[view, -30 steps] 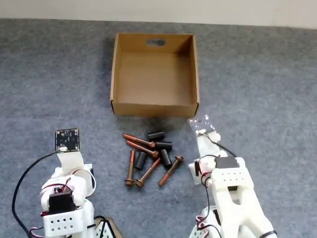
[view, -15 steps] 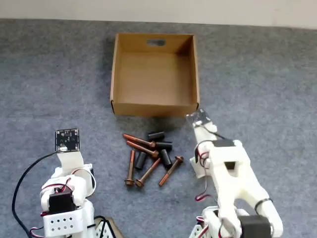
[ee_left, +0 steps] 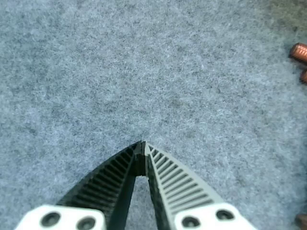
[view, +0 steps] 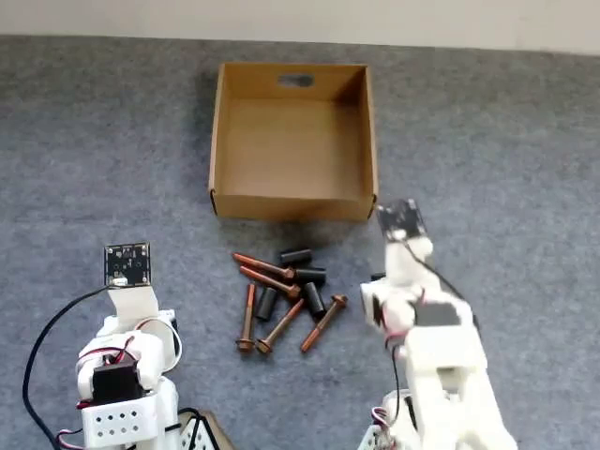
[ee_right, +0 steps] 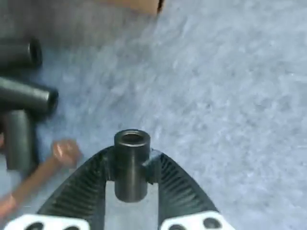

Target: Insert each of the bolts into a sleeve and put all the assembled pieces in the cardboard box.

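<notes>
A black sleeve (ee_right: 131, 143) stands upright in the right gripper (ee_right: 131, 161). The ribbed jaws are closed partway against its sides, and its open bore faces up toward the wrist camera. The gripper hovers over the grey carpet (view: 487, 141), just beside the pile of parts and near the front right corner of the cardboard box (view: 292, 206).

The task looks barely begun. One sleeve has been picked up, but no bolt sits inside any sleeve, and the box holds nothing. Every insertion and every placement is left to do.

By count, five copper-coloured bolts (view: 323, 322) lie on the carpet in front of the box. Two lie crosswise near the top of the pile, one points roughly toward the arms, and two slant side by side. Four loose sleeves (view: 309, 276) lie among them, some touching the bolts. With the held one that makes five sleeves, so each bolt has a partner.

The left gripper (ee_left: 142, 149) sits well apart from the pile. Its jaws are pressed fully together, tips touching, with nothing between them, above bare carpet.
</notes>
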{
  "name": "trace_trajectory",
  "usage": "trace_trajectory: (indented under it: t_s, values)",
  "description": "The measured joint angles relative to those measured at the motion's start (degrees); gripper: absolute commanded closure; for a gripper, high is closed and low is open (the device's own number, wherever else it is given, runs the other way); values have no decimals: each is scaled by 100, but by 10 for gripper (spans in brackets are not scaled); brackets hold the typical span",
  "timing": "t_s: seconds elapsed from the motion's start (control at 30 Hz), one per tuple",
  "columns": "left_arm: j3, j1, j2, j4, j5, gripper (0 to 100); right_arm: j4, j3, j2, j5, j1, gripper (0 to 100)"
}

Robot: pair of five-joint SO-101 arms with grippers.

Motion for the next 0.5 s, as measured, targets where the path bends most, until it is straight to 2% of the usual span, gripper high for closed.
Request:
trace_trajectory:
  t_s: [0.1,0.27,0.5]
  values:
    - [0,0,0,0,0,993,-457,791,-668,-281,9,992]
    - [0,0,0,0,0,993,-545,1407,-1582,-668,0,992]
    - [0,0,0,0,0,993,-571,1899,-2479,-738,0,992]
